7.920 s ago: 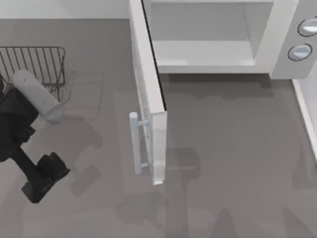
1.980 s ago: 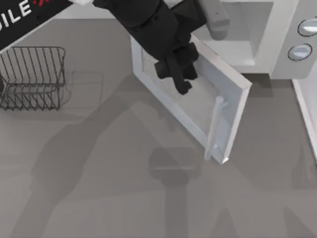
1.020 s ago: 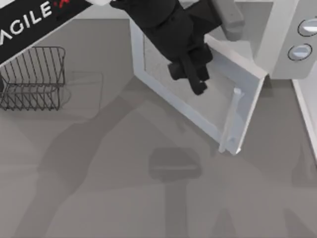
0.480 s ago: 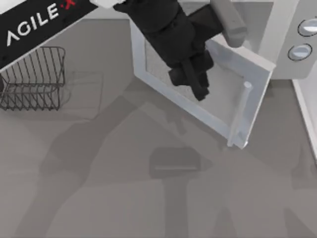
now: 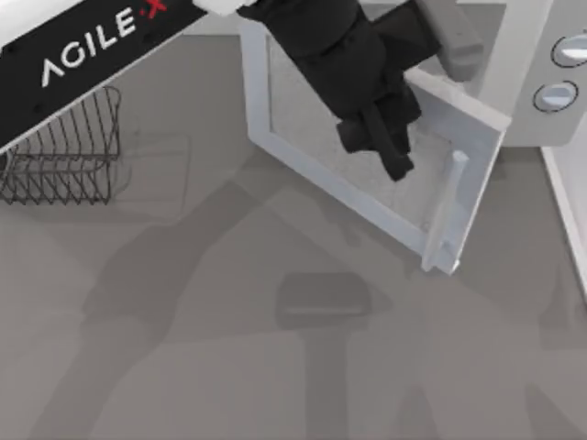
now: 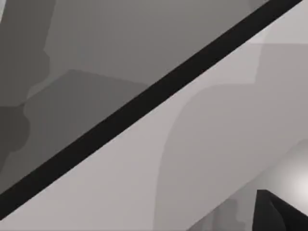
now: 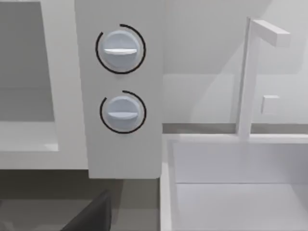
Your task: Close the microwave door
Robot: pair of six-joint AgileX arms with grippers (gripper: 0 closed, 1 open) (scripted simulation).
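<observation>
The microwave door (image 5: 321,137) stands partly open, hinged at its left edge, and its free edge angles toward the table's front right. Its pale bar handle (image 5: 447,209) sits on the outer face near that free edge. My left arm reaches in from the upper left. My left gripper (image 5: 385,151) is open and rests against the door's outer window pane, just left of the handle. The left wrist view shows the pale door panel (image 6: 192,159) very close, with one dark fingertip (image 6: 281,214) at the corner. My right arm's wrist camera faces the microwave front.
The white panel with two round knobs (image 5: 559,69) (image 7: 120,82) stands right of the cavity. A wire rack (image 5: 64,147) sits at the left. A white basin rim (image 7: 166,192) lies right of the microwave. Open grey tabletop (image 5: 275,367) spreads in front.
The door has swung from fully open toward the cavity, pushed by my left gripper. In the last half second the gripper slid right along the pane and the door hardly moved.
</observation>
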